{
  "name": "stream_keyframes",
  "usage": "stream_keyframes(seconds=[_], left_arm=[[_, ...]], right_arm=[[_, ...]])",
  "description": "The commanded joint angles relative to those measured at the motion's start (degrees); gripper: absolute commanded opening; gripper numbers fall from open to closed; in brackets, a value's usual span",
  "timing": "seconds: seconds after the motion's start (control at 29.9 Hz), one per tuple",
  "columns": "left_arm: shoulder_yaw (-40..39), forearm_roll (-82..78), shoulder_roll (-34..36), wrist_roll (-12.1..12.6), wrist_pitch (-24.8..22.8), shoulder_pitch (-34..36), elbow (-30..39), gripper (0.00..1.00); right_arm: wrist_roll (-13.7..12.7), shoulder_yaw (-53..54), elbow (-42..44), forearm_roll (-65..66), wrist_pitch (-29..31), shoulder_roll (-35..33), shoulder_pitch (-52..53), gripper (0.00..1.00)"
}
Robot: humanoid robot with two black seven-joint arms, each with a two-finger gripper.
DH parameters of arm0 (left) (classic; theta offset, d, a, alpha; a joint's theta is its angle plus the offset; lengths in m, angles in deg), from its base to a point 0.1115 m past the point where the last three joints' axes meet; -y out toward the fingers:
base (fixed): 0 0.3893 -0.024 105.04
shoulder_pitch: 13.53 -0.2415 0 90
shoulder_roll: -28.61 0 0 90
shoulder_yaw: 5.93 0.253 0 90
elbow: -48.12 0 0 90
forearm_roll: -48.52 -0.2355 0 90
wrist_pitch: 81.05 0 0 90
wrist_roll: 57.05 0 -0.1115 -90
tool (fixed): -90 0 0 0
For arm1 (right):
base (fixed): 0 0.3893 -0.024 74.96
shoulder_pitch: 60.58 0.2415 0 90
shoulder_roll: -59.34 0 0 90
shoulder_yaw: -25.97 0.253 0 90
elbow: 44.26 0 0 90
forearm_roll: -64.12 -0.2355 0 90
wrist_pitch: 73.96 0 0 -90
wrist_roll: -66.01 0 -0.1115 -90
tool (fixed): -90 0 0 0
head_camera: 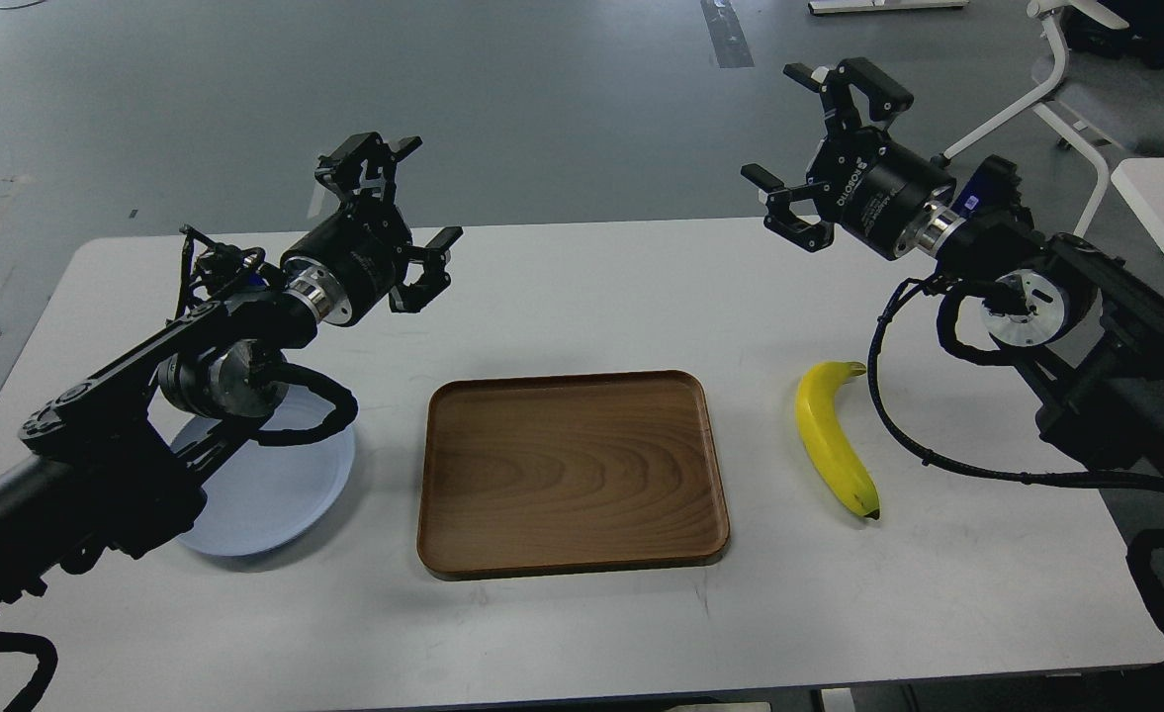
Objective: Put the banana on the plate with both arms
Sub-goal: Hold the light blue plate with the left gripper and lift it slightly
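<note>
The banana (832, 436), bright yellow and curved with a dark tip toward the near edge and its stem end pointing away, lies flat to the right of the wooden tray (572, 473), apart from it. The plate (285, 485), round, pale blue-grey and empty, sits left of the tray, partly hidden

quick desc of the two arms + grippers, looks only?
Both arms are black with silver joint rings and looped black cables. The left gripper and right gripper are black claws on cylindrical wrists; the right wrist bears white lettering that reads "ROBOTIQ".
</note>
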Motion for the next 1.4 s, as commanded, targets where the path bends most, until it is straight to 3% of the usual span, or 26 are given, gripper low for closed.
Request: stream_keyframes(seconds=[0.0, 0.23, 0.4, 1.37], left_arm=[[-1.2, -0.5, 0.1, -4.7, -1.9, -1.8, 0.0, 0.98], [-1.4, -0.8, -0.1, -6.5, -1.5, -3.1, -0.9, 0.98], [-0.9, -1.2, 0.0, -5.5, -1.0, -3.7, -1.0, 0.98], [-1.4, -1.2, 1.1, -6.1, -0.8, -4.7, -0.9, 0.98]], right_arm=[[-0.9, 0.0, 0.5, -0.1, 0.0, 1.7, -0.7, 1.00], [-1.3, -0.5, 0.8, 0.0, 0.0, 3.3, -1.2, 1.00], [-1.0, -0.4, 1.0, 0.2, 0.0, 4.1, -1.2, 1.00], [-0.9, -0.4, 0.8, 0.1, 0.0, 3.4, -1.5, 1.00]])
